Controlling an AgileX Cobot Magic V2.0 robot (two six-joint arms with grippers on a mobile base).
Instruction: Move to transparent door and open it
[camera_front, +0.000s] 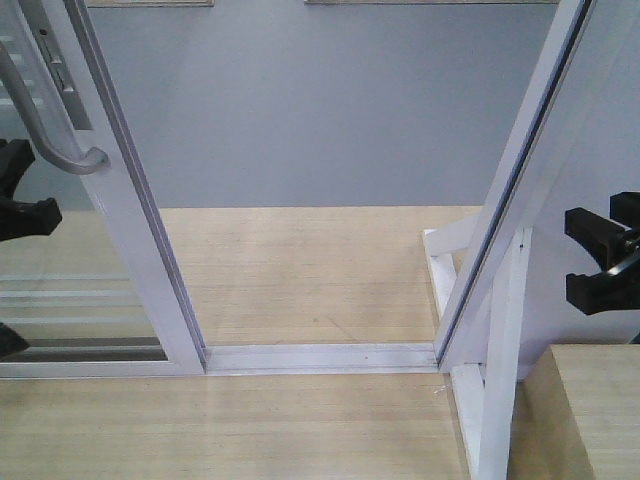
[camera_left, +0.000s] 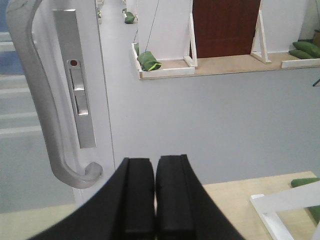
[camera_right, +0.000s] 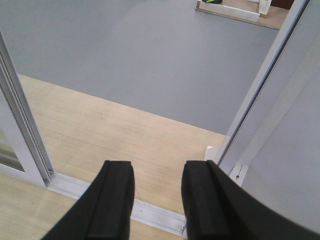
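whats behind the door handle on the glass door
Behind the curved handle sits the white stile with a silver lock plate beside it. The strip of stile directly under the handle is covered.

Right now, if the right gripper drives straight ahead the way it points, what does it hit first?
Probably nothing close: the right gripper, open, points through the doorway, above the floor track. The white frame stands off right; depth unclear.

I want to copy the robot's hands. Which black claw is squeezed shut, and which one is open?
The left gripper is shut: its two black fingers press together, right by the door's curved handle. The right gripper is open, with bare floor showing between its fingers.
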